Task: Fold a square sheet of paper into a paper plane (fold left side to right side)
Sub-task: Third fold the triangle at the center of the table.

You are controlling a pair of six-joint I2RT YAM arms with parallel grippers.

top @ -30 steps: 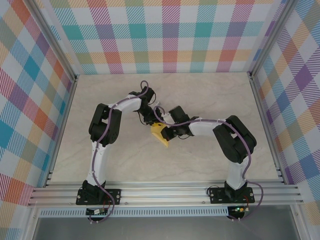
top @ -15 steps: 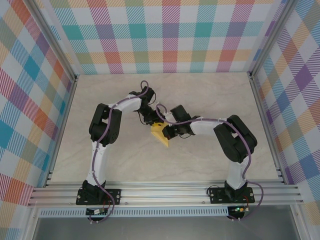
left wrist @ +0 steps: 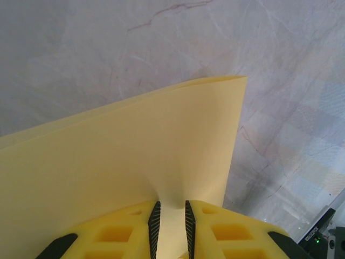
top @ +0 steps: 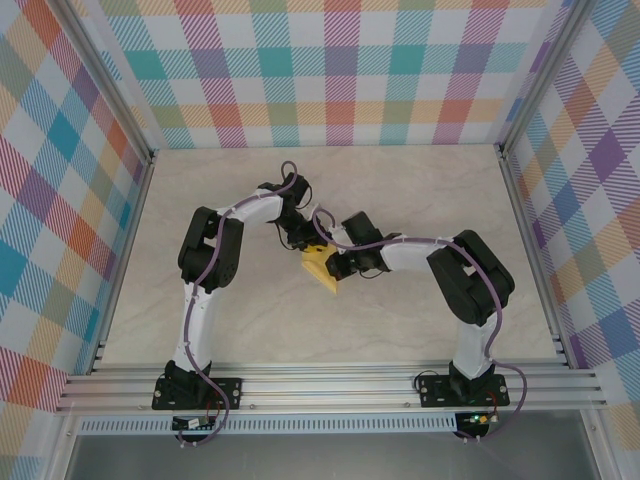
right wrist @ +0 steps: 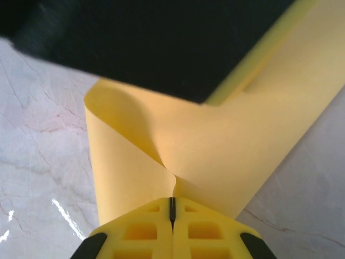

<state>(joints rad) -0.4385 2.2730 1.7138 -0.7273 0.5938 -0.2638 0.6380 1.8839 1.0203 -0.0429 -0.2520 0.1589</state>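
- The paper [top: 322,269] is in the middle of the table [top: 250,320], between the two arms.
- In the top view it looks like a small yellow wedge, much smaller than a full square. So it seems some folding is already done, but the pictures do not show how many folds.
- The left gripper [left wrist: 171,208] holds the paper. Its fingers [left wrist: 124,233] stand a little apart, pressing on the paper under them.
- The right gripper [right wrist: 172,203] holds the paper too. Its fingers [right wrist: 139,233] are pressed tight together, with the paper caught in the line where they meet.
- From the right wrist, the paper curls up and over in a soft round loop. The bend looks puffy, not sharp.
- From the left wrist, the far edge of the paper shows two layers lying close together, so the sheet is bent over on itself there.
- Whether any of the paper touches the table where the grippers hold it cannot be told.
- It looks like a fold is in the middle of being made: one side is being brought over to the other.
- What is likely left: line up the edges and press the bend flat into a hard crease.
- The paper does not yet look thin and pointy with a line down the middle. More folds seem to be needed.
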